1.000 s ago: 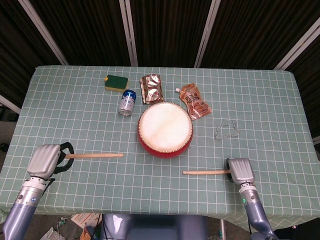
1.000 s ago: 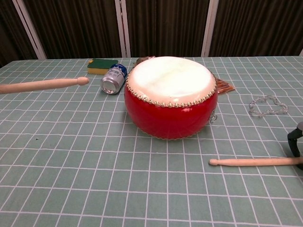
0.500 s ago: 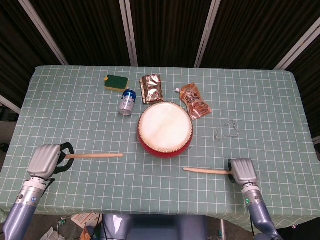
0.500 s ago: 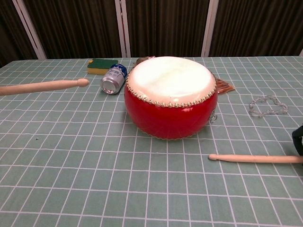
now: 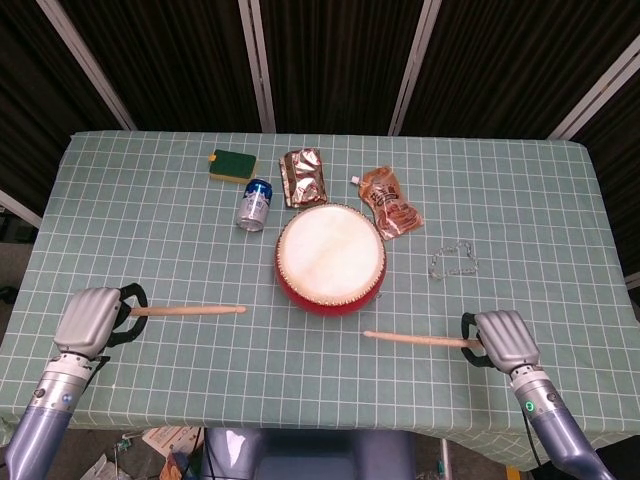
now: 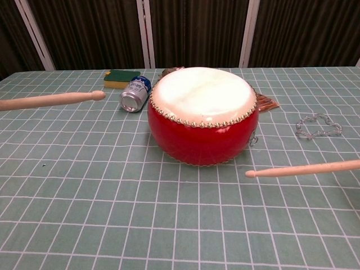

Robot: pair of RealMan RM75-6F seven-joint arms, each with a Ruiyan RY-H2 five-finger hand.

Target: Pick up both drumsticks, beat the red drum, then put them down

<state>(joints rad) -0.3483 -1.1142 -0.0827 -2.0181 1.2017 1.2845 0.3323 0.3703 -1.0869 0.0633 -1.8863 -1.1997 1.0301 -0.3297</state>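
Note:
The red drum (image 5: 330,258) (image 6: 202,115) with a white skin stands mid-table. My left hand (image 5: 92,318) at the near left grips the butt of a wooden drumstick (image 5: 187,311) (image 6: 50,100), whose tip points right toward the drum. At the near right, my right hand (image 5: 504,339) grips the second drumstick (image 5: 412,339) (image 6: 304,169), lifted off the cloth with its tip aimed left, just short of the drum's near side. Neither hand shows in the chest view, only the sticks.
Behind the drum lie a blue can (image 5: 256,203) on its side, a green sponge (image 5: 232,164), a brown foil packet (image 5: 303,176) and an orange pouch (image 5: 390,201). A clear chain (image 5: 454,262) lies right of the drum. The green checked tablecloth (image 5: 540,200) covers the table.
My right hand has shifted right and raised its drumstick off the table, the tip now pointing slightly down toward the drum. The left hand and its stick have barely moved.

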